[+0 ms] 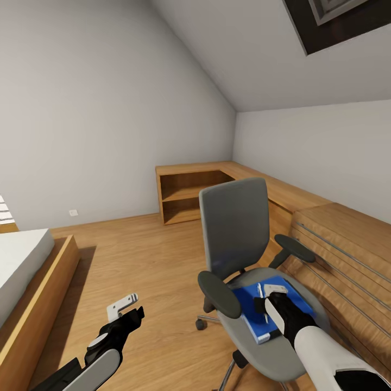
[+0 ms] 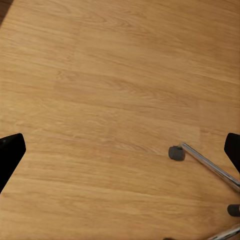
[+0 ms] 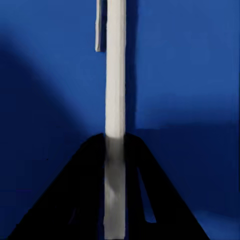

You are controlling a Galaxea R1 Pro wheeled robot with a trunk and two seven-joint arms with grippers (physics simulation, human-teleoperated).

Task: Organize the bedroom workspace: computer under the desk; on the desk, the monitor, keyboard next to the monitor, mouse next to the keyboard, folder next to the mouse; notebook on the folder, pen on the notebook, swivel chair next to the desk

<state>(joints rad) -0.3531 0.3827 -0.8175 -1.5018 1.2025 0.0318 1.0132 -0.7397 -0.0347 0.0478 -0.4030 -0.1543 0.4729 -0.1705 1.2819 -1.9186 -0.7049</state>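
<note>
Folder [image 1: 251, 310] on swivel chair [image 1: 244, 244]

A white pen [image 3: 115, 75], its clip beside the barrel at the far end, lies lengthwise on the bright blue folder [image 3: 190, 85]. Its near end runs between the dark fingers [image 3: 75, 200] of the right gripper [image 3: 115, 200], which close in around it.

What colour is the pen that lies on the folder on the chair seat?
White. The pen shows best in the right wrist view, against the bright blue folder.
</note>
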